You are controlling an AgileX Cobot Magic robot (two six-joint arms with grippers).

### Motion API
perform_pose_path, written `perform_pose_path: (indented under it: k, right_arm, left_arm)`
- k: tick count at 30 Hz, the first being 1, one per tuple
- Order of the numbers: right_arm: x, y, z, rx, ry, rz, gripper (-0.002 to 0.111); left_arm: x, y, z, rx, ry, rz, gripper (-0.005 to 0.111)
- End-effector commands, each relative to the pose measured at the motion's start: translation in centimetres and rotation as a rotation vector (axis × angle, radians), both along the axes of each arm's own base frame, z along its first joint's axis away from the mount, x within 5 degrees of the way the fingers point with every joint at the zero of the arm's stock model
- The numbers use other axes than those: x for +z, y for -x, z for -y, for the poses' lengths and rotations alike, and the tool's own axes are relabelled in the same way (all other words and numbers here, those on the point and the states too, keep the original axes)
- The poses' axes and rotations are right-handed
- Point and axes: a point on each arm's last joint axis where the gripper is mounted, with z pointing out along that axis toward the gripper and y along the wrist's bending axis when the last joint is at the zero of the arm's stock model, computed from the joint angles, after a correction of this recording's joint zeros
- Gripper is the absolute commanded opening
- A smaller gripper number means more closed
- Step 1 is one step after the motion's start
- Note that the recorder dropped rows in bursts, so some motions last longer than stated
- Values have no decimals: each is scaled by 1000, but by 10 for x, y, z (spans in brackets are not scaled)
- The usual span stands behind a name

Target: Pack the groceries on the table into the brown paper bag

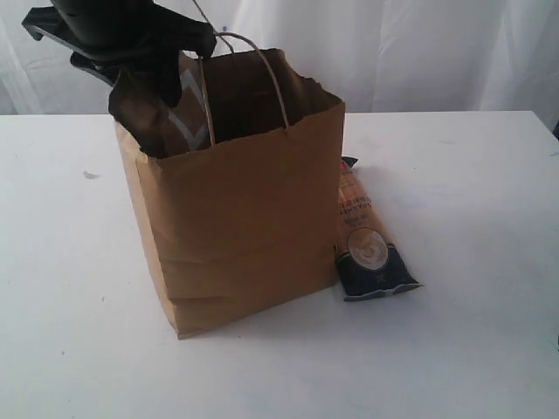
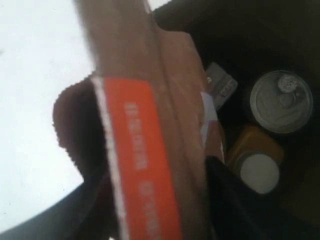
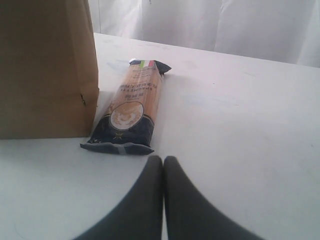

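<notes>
Two claws: the left claw (image 2: pixel 160 210) is over the brown paper bag (image 1: pixel 253 201), dark-brown pouch (image 2: pixel 145 125) between its fingers; grip can't be told. The right claw (image 3: pixel 163 165) is clenched empty, long orange-navy packet (image 3: pixel 131 110) just ahead.

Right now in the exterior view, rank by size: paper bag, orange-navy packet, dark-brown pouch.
1. brown paper bag
2. long orange-navy packet
3. dark-brown pouch, but the bag hides part of it, so its rank is unsure.

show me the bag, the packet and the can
bag (image 1: pixel 244 236): exterior view, front face
packet (image 1: pixel 367 248): exterior view, round emblem
can (image 2: pixel 281 101): left wrist view, middle of silver lid
</notes>
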Motion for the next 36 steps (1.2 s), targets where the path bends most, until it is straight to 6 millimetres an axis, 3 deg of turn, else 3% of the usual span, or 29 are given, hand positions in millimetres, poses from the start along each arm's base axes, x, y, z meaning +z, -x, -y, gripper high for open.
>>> perform_pose_path:
  k: [1, 8, 27, 30, 36]
  right_arm:
    - [0, 0, 0, -3, -2, 11, 0]
    - [0, 0, 0, -9, -26, 3, 0]
    - [-1, 0, 0, -9, -25, 1, 0]
    - [-1, 0, 0, -9, -25, 1, 0]
    - [-1, 0, 0, -10, -24, -3, 0]
  left_arm:
    - [1, 8, -3, -13, -27, -72, 74]
    - [10, 15, -3, -40, 14, -64, 77]
    - [58, 53, -31, -58, 53, 89, 75]
    - [66, 60, -37, -90, 39, 130, 62]
    - [89, 83, -57, -87, 32, 230, 18]
